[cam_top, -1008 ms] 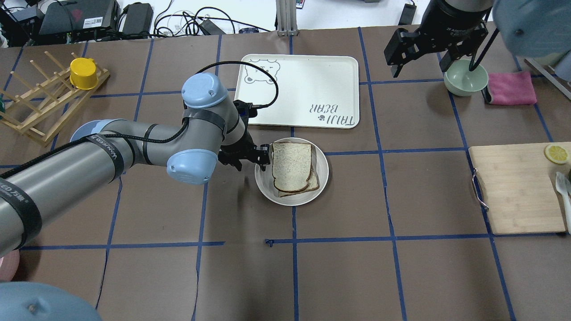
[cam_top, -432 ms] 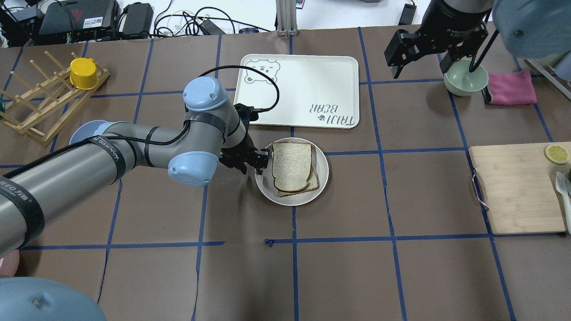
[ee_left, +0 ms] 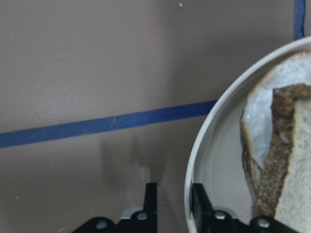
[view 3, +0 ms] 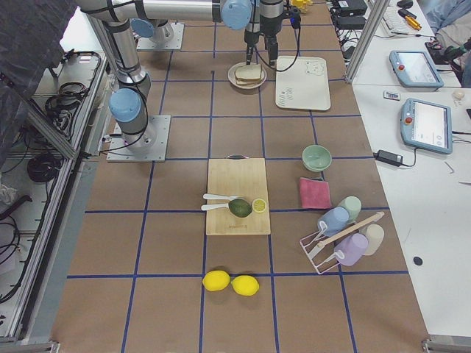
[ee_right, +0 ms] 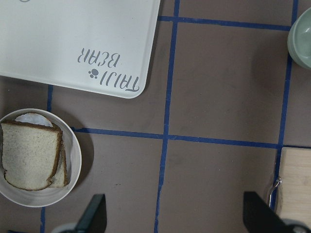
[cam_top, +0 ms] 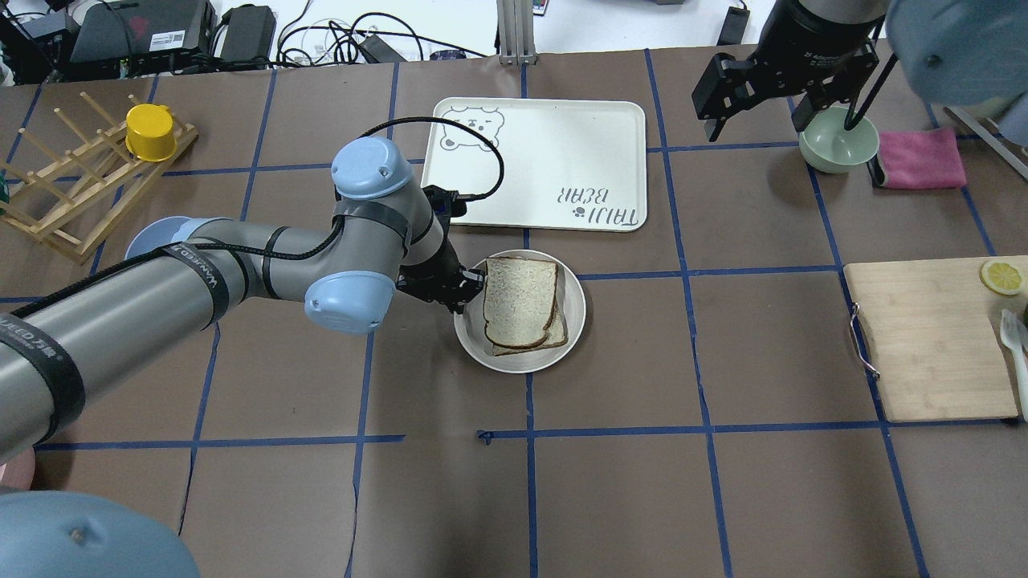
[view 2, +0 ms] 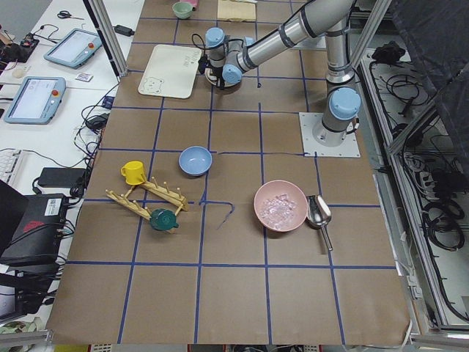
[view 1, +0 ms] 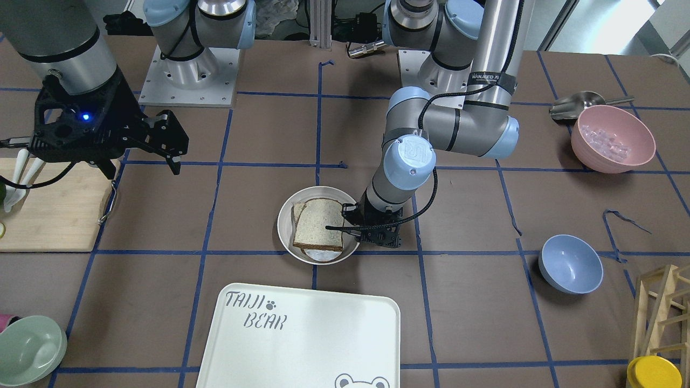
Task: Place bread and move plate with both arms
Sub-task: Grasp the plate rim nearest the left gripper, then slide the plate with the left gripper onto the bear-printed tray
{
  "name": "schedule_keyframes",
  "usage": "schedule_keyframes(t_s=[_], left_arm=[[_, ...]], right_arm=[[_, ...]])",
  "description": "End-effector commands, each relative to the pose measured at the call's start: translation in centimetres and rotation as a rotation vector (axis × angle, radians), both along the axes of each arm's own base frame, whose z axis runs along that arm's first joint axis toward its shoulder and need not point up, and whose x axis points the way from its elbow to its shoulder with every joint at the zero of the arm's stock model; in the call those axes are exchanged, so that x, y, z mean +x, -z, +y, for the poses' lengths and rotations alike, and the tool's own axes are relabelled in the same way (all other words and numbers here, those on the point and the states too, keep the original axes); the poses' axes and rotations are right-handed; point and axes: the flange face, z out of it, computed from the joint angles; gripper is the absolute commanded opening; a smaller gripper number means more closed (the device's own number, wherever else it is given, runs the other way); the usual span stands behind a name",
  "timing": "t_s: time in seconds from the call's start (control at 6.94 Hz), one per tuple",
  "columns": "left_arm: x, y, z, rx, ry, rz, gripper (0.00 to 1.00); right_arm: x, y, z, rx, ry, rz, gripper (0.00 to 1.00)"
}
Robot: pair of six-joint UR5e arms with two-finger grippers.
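- Front-facing view: The left gripper points down at the near rim of the plate, a sensible place to grip for dragging the dish. The bread lies on the plate just beyond the fingertips, stacked on a second slice. The right gripper hangs high and well apart, its jaws spread with nothing between them, probably waiting its turn.
- Overhead view: The tray lies beside the plate. With the bread on the dish, placing looks done and only the move seems to remain. The table is covered in brown paper gridded with blue tape.
- Left side view: The left gripper is too small to judge here. A blue bowl, a pink bowl and a wooden rack sit well in front of the left gripper. Screens line a bench beside the table.
- Right side view: A cutting board and two lemons lie in front of the right gripper.
- Left wrist view: The fingers straddle the rim, one outside and one inside. A sliver of table shows between the outer finger and the rim, so the pinch looks unfinished.
- Right wrist view: The fingers stand wide apart, and the plate sits below, off to one side.
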Motion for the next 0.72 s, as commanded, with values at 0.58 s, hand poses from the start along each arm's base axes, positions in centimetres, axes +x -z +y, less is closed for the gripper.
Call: schedule_keyframes(t_s=[0.58], left_arm=[[0.6,-7.5,-3.7,0.01,-0.146,0.132,0.0]], right_arm=[[0.0,-0.8,-0.2,-0.019,0.0,0.008,1.0]])
